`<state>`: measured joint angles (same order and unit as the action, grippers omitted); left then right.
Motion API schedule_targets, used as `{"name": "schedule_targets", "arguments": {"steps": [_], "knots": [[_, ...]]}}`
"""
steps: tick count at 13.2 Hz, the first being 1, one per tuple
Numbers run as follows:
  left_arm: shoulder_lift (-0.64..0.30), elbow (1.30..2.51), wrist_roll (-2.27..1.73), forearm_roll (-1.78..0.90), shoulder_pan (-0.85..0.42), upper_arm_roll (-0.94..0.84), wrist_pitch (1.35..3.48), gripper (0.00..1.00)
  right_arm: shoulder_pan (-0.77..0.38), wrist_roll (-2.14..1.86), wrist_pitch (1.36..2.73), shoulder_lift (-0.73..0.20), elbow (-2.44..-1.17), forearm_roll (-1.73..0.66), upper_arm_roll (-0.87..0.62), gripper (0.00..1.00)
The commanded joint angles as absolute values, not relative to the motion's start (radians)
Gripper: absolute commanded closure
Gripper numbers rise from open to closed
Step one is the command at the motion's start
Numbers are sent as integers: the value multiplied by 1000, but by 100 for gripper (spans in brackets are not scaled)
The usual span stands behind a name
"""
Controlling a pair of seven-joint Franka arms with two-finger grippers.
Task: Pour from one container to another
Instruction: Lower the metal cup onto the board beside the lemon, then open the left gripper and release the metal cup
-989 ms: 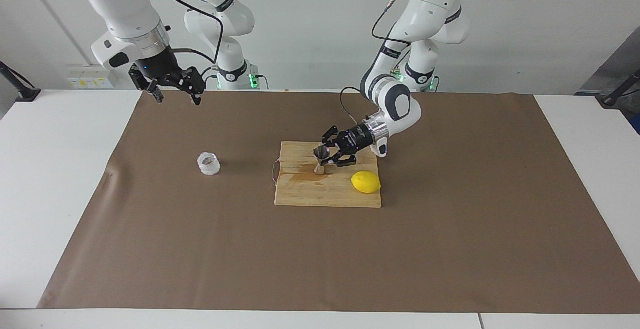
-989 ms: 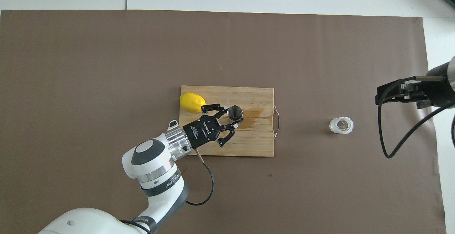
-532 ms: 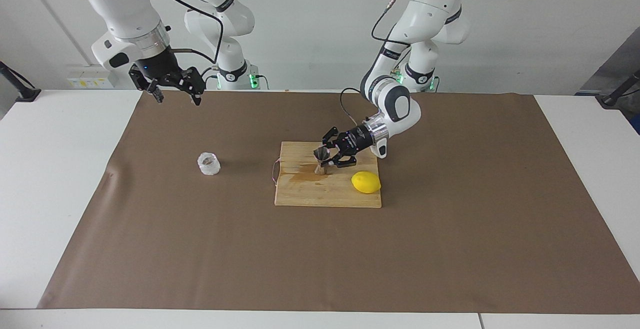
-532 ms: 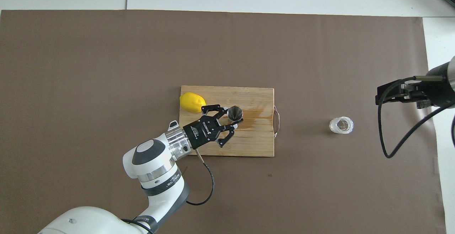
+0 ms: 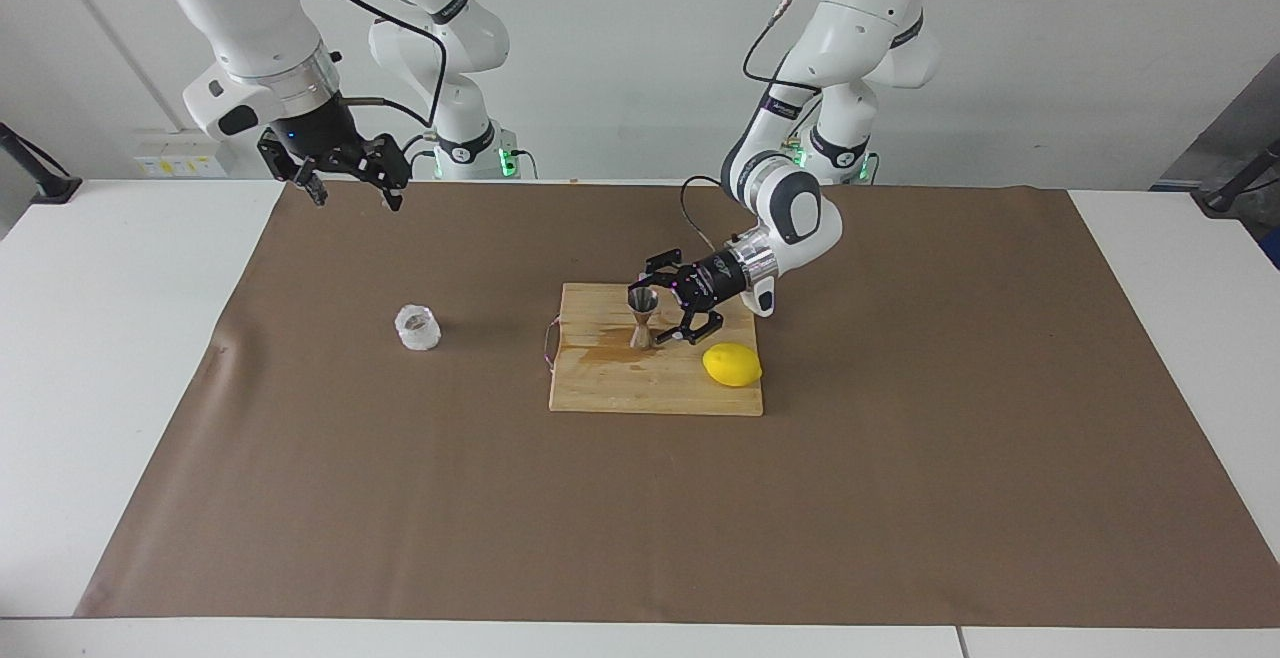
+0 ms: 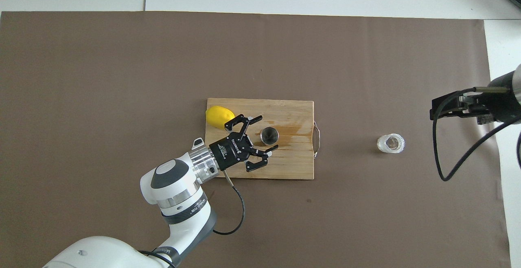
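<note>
The steel hourglass jigger (image 5: 641,316) (image 6: 269,136) stands upright on the wooden cutting board (image 5: 620,390) (image 6: 293,166). My left gripper (image 5: 648,314) (image 6: 269,132) is low over the board, open, with a finger on either side of the jigger and a gap to each. The small clear faceted cup (image 5: 418,328) (image 6: 390,143) stands on the brown mat toward the right arm's end. My right gripper (image 5: 355,193) (image 6: 434,110) waits open, raised over the mat's edge, holding nothing.
A yellow lemon (image 5: 732,365) (image 6: 220,117) lies on the board beside the left gripper. A wet stain (image 5: 600,350) (image 6: 291,129) spreads over the board from the jigger toward the wire handle (image 6: 318,139). Brown paper (image 5: 640,518) covers the table.
My left gripper has let go of the jigger: its fingers have spread wide apart. The jigger stays standing on the board. The right arm has not moved.
</note>
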<state>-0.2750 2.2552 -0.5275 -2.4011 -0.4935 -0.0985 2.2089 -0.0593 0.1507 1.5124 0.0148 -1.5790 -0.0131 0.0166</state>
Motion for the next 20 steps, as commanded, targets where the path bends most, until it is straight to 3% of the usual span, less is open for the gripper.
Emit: {"name": "schedule_targets", "arguments": {"steps": [1, 13, 20], "knots": [[-272, 2256, -511, -2424, -503, -94, 2229, 0, -57, 129, 1503, 21, -1583, -40, 25, 0], [-170, 2327, -596, -2254, -414, -89, 2237, 0, -57, 129, 1502, 21, -1583, -40, 25, 0], [-127, 2329, -813, -1886, -211, -84, 2056, 0, -57, 129, 1502, 21, -1583, -38, 25, 0]]}}
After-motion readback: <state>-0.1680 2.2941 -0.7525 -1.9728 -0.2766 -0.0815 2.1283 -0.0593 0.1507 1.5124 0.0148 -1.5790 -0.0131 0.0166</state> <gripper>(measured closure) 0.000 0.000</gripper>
